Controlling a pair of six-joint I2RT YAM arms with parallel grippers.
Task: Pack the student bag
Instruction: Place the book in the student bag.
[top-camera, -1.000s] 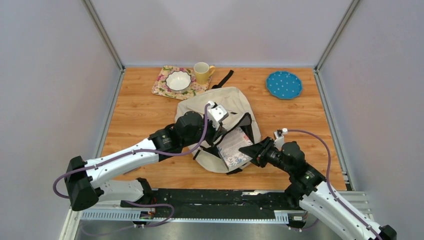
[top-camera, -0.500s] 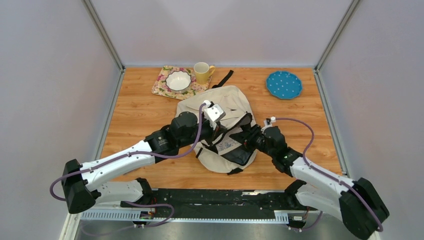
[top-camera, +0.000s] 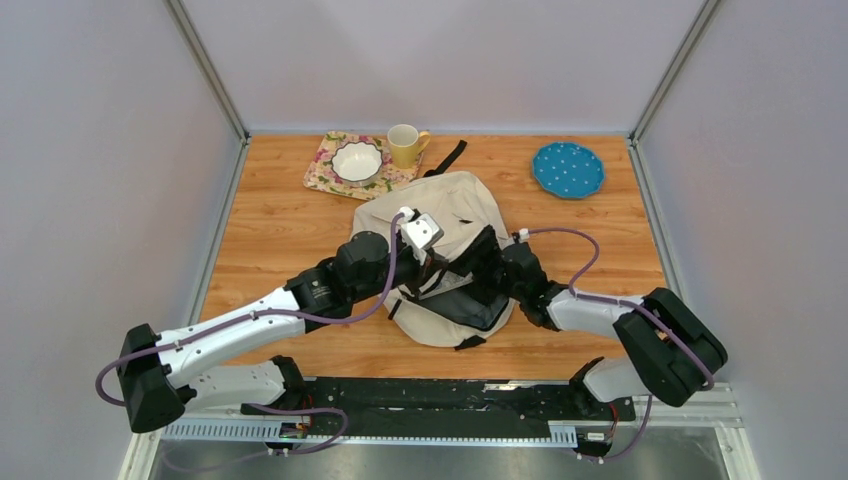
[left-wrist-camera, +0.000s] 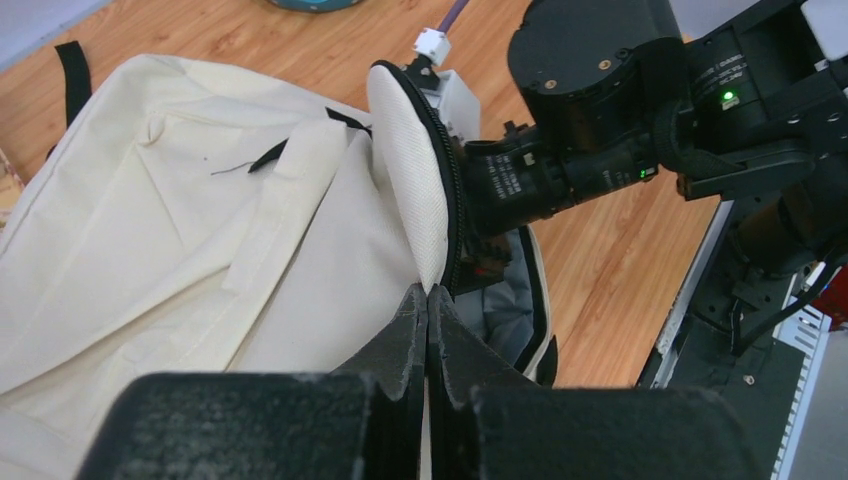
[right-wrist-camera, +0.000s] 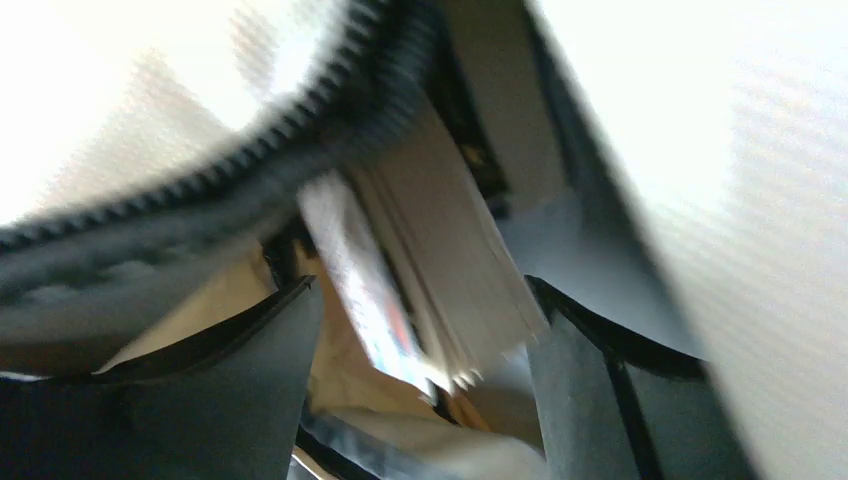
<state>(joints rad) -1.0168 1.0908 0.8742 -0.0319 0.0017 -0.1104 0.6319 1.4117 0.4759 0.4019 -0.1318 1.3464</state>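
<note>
Jaws of left gripper (left-wrist-camera: 428, 300) pressed together, pinching the lower edge of the bag's (top-camera: 455, 200) raised flap (left-wrist-camera: 410, 190); black zipper teeth run along the flap's rim. Right gripper (right-wrist-camera: 420, 300) is pushed into the bag's opening, jaws apart, with a book (right-wrist-camera: 440, 250) ahead between them; contact with the book cannot be told. Bag lies on the table (top-camera: 280, 220). Mug (top-camera: 404, 146) and bowl (top-camera: 357, 161) sit just beyond the bag's far-left side. Plate (top-camera: 568, 169) is well apart, far-right of the bag.
</note>
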